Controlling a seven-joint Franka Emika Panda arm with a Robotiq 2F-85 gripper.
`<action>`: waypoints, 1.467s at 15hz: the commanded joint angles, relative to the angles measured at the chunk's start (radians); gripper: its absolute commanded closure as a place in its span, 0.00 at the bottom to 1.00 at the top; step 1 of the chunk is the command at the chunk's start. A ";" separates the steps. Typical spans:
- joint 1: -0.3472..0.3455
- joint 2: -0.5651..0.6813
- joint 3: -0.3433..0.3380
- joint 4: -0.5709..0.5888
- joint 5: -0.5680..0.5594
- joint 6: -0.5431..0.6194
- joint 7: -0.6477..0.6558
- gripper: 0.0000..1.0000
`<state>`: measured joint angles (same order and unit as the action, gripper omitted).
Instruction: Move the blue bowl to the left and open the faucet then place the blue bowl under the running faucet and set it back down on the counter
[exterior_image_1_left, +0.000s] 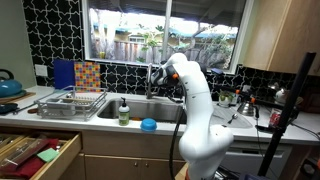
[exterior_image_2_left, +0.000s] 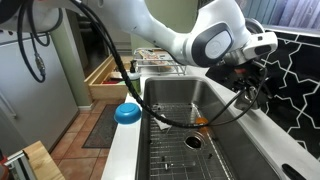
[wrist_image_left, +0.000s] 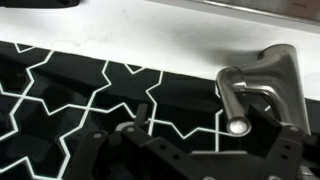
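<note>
Closest to the wrist camera, the gripper (wrist_image_left: 215, 150) filled the bottom edge as dark linkages. Its jaws stood apart, with the rounded end of the lever on the faucet (wrist_image_left: 262, 85) sitting in the gap between them; nothing was clamped. Behind them ran the black tiled backsplash (wrist_image_left: 80, 90) with its white grout lines. The jaws were probably set this way so they could straddle the lever and push or close on it.

In an exterior view the white arm reached over the sink (exterior_image_2_left: 180, 95), which put the gripper (exterior_image_2_left: 248, 85) against the back wall where the tap stood. The blue bowl (exterior_image_2_left: 127, 113) rested on the front strip of the counter (exterior_image_2_left: 125, 150), outside the basin and well apart from the gripper. From the front it showed as the blue bowl (exterior_image_1_left: 148, 124) at the counter's edge, near the soap bottle (exterior_image_1_left: 124, 110) and away from the faucet (exterior_image_1_left: 151, 85). With the bowl parked there, the arm's path to the tap was unobstructed.

No water could be made out, so I judged the step in hand to be opening the faucet. The next move would call for a careful, square contact on that slim, smooth lever, which could slip out from between the jaws.
</note>
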<state>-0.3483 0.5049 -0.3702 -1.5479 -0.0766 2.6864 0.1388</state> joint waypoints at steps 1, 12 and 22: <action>0.027 0.007 -0.045 -0.011 -0.043 0.022 0.052 0.00; 0.055 -0.134 -0.016 -0.160 -0.021 -0.099 0.059 0.00; 0.086 -0.333 -0.052 -0.330 -0.186 -0.446 0.074 0.00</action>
<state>-0.2486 0.2674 -0.4592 -1.8003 -0.2671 2.3771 0.2850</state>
